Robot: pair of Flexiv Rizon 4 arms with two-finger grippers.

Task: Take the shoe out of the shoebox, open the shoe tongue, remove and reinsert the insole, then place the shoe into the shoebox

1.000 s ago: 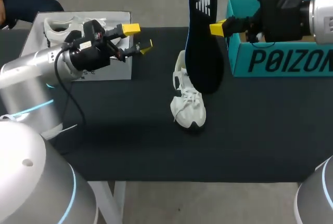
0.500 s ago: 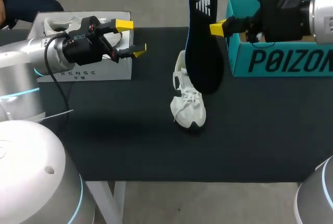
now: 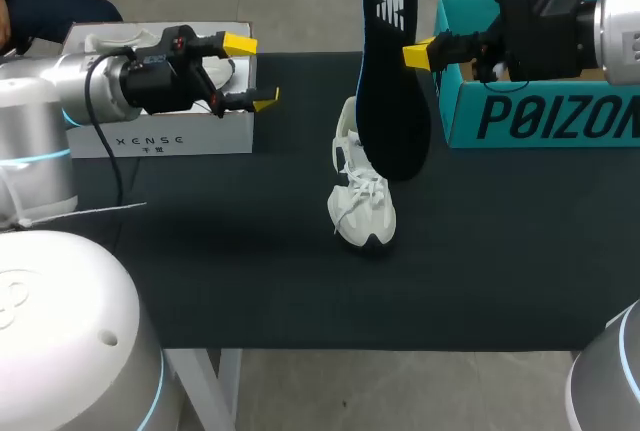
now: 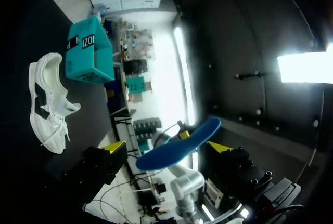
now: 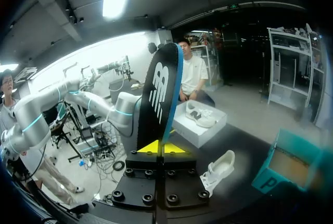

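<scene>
Right fingers (image 3: 418,54) clench the dark insole (image 3: 392,101) upright, its lower end just above the white shoe (image 3: 360,196), whose toe faces the robot; left fingers (image 3: 240,46), spread and empty, stand well apart.

We see a matt black counter (image 3: 250,271). At its far left corner stands an open white rectangular cardboard box (image 3: 200,139), with grey lettering along the wall that faces us. Inside it lies a white lace-up sneaker (image 5: 199,114).
</scene>
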